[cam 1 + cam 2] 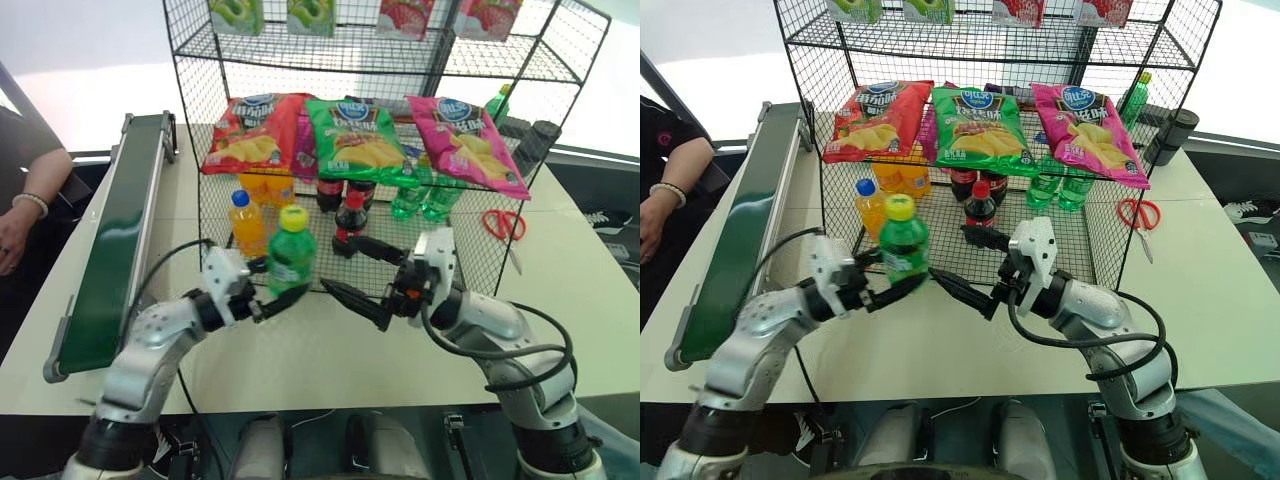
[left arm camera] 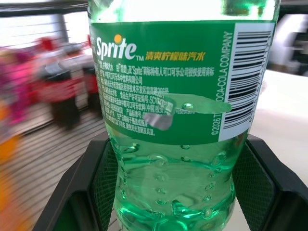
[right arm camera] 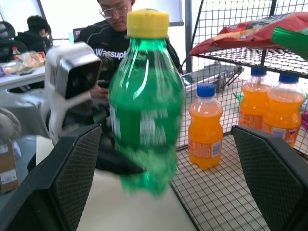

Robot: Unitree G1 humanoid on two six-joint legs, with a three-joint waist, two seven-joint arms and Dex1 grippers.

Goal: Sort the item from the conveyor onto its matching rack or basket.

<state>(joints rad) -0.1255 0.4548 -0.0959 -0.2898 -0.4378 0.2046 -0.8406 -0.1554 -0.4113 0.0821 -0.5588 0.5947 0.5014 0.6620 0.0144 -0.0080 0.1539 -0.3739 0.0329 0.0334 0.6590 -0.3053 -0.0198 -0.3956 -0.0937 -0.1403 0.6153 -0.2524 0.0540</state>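
Note:
The item, a small green soda bottle with a yellow cap, is held upright above the white table, in front of the rack's lowest tier. My left gripper is shut on its lower body; the left wrist view shows the bottle pinched between both pads. My right gripper stands open just right of the bottle, its fingers pointing at it without touching. In the right wrist view the bottle sits between the spread fingers. The dark green conveyor runs along the left. The black wire rack stands behind.
Chip bags lie on the rack's middle tier. Orange bottles, cola bottles and green bottles stand on the lowest tier. Red scissors lie right of the rack. A person's hand rests left of the conveyor.

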